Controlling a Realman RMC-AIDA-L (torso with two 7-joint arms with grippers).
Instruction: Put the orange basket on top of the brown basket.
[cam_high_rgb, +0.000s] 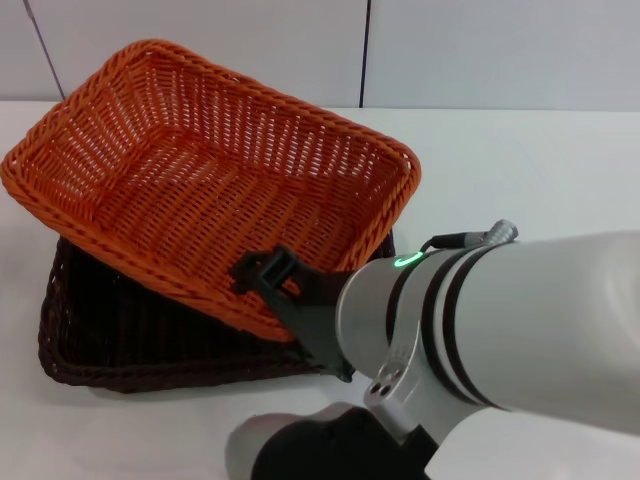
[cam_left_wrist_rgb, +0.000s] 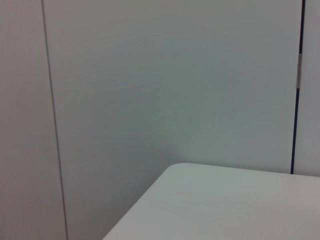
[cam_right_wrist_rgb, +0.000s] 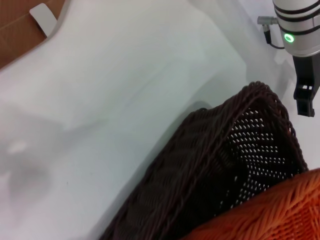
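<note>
From the head view, the orange basket (cam_high_rgb: 215, 175) already sits over the brown basket (cam_high_rgb: 110, 340), but askew: its far-left end is raised, and it is turned so that the brown one's near-left rim shows. By my judgement the stacking is nearly done; squaring remains. The right tool (cam_high_rgb: 268, 275) is at the orange basket's near rim, its jaws open, not clamped on it. The white table (cam_high_rgb: 520, 170) lies bare to the right, with a wall close behind.

Through the left wrist camera only a table corner and wall show; the left tool is in sight of the right wrist camera, just beyond the brown basket's corner.

Through the right wrist camera, the brown basket's corner (cam_right_wrist_rgb: 235, 145) rests on the table (cam_right_wrist_rgb: 100, 100) with orange weave above it. Open table lies beside it, its edge beyond.
</note>
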